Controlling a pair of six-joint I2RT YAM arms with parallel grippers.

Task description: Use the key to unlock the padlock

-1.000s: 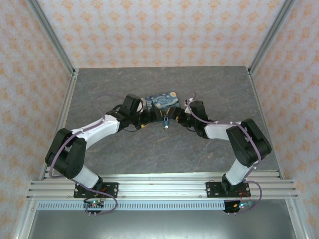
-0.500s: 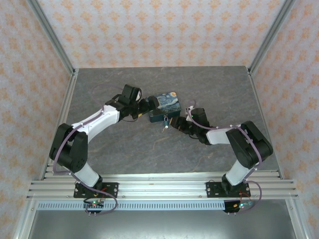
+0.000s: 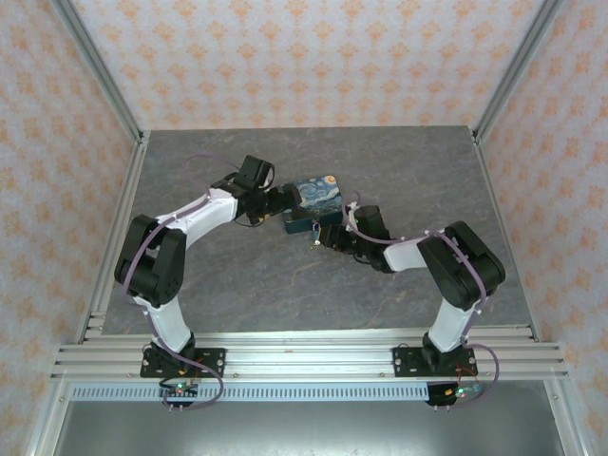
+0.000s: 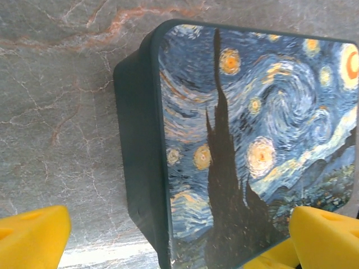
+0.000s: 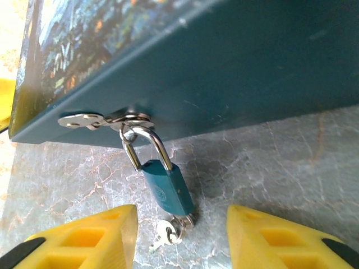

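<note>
1. Right now it looks like the approach. The right claw (image 5: 180,227) is partly open and empty, and the padlock (image 5: 166,190) hangs just ahead between its fingers, with the key (image 5: 166,231) at its lower end.
2. The left claw (image 4: 179,241) gapes, straddling the painted box (image 4: 252,140).
3. Next, I'd guess, it needs to pinch that small key and turn it.
4. A second ago the left claw was at the box's front; it's now at the end.

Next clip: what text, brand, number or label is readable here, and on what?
No legible text anywhere.
On the padlock: a faint round stamp on its blue body, too blurred to read.
On the box lid: a painted night-sky picture, no words.
On the key: too small to tell.
</note>
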